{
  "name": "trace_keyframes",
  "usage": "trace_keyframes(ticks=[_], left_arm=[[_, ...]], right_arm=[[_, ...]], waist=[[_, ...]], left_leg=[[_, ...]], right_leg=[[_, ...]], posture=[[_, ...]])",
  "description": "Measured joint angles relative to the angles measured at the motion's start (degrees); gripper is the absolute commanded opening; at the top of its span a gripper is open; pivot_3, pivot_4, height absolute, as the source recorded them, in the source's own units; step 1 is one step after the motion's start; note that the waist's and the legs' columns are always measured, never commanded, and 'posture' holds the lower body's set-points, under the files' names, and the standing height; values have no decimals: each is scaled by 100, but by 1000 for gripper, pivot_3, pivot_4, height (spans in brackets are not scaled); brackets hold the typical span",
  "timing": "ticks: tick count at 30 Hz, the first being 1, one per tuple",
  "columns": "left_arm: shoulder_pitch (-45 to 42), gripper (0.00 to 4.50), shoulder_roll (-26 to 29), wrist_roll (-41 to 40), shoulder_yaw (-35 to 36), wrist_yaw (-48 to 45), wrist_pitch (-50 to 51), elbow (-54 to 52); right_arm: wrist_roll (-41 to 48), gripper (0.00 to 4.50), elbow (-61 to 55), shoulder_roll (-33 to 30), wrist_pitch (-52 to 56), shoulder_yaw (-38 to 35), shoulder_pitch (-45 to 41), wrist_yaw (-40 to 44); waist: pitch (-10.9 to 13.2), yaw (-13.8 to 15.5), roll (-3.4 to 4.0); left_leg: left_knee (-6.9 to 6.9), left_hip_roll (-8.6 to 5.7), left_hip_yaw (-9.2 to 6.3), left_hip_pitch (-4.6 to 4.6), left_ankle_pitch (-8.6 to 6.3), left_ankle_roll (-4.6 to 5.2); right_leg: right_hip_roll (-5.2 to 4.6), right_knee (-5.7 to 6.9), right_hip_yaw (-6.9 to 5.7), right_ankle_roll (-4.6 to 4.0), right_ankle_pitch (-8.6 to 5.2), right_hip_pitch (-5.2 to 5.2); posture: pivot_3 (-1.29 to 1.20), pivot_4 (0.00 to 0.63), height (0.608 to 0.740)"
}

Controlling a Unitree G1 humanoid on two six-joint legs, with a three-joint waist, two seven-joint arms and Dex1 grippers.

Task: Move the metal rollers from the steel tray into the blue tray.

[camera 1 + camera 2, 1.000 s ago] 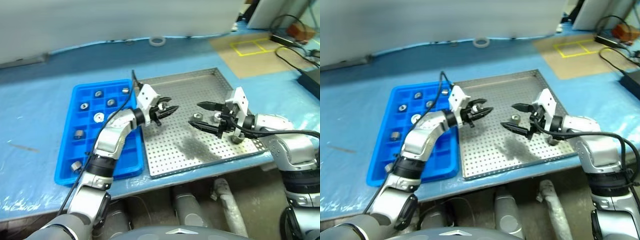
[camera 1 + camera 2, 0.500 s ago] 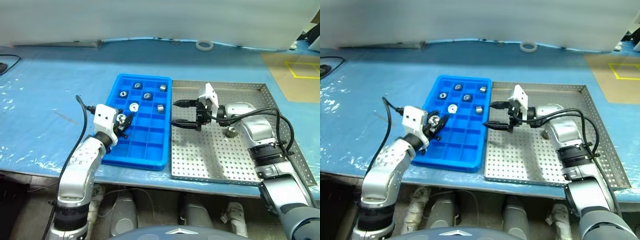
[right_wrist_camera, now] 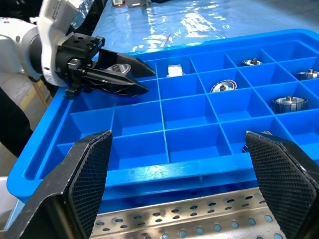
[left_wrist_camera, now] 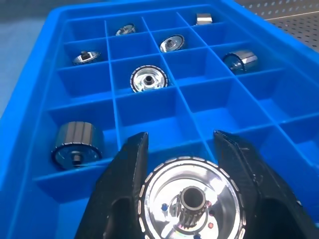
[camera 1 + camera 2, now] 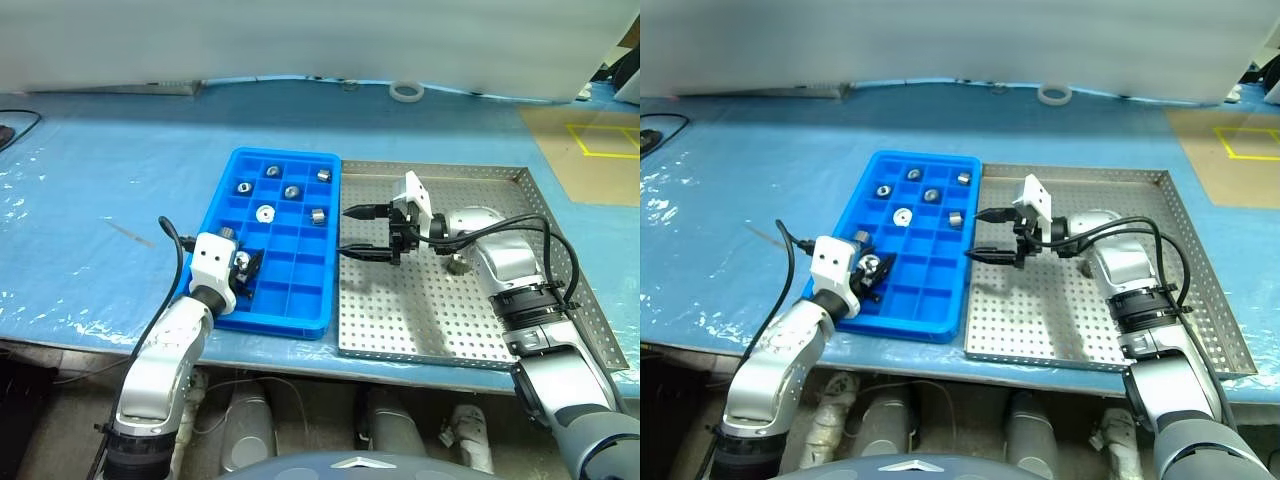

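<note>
Gripping a metal roller (image 4: pixel 188 202) between its closed fingers, the left gripper (image 5: pixel 245 268) hung over the near left compartments of the blue tray (image 5: pixel 232 317), just inside the left rim. Empty compartments lay ahead and beside it. Farther back, seven rollers (image 5: pixel 265 213) sat in separate compartments. The right gripper (image 5: pixel 357 231) stood wide open and empty over the steel tray (image 5: pixel 480 352), at its edge beside the blue tray, one roller (image 5: pixel 458 265) behind it.
</note>
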Motion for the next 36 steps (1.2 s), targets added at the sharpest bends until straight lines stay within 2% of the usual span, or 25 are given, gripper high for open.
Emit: trace_keyframes(ticks=[6,8,9,14,15,24,29,36], left_arm=[[-147,1735,12,9,-13,9,-56,325],[-166,2450,14,-1,-21,-1,-57,359],[-176,2596,14,-13,-23,-6,-53,359],[-293,4246,14,-163,-43,-88,16,401],[-419,4455,24,-241,-33,-164,16,435],[-1834,4455,295,-1233,-6,-1501,-221,911],[-2477,4455,414,-1477,-366,-2582,-546,1680],[-2923,4455,384,-1671,-663,-3563,-793,2270]], right_arm=[[0,4500,-134,-97,13,-29,105,-72],[1,4500,-146,-135,19,-49,147,-107],[1,4500,-151,-146,21,-61,172,-122],[5,4500,-283,-185,53,-196,252,-229],[6,4500,-306,-194,62,-238,261,-284],[-133,4500,-324,-168,13,-848,405,-1449],[-607,4500,-97,-486,393,-947,710,-2270],[-654,4500,-230,-751,945,-1125,1406,-2494]], waist=[[0,-36,0],[0,-42,0],[0,-44,0],[0,-46,0],[0,-41,0],[0,-119,0],[0,-233,0],[0,-461,0]], left_leg=[[0,1,0,-2,0,0],[0,1,0,-2,0,0],[0,1,0,-2,0,0],[1,1,1,-1,2,-2],[1,1,1,-1,3,-4],[2,0,6,6,6,-9],[3,-5,9,5,6,-8],[2,-3,13,12,5,-6]], right_leg=[[1,0,0,0,0,-2],[1,0,0,0,0,-2],[1,0,0,0,0,-2],[1,3,1,-1,1,-2],[2,4,2,-2,1,-2],[8,9,15,-10,6,-5],[7,8,23,-11,6,-6],[10,9,29,-10,6,-6]], posture=[[-7,150,740],[-12,150,740],[-12,150,740],[-52,150,740],[-66,150,740],[-191,150,740],[-272,150,740],[-327,150,740]])
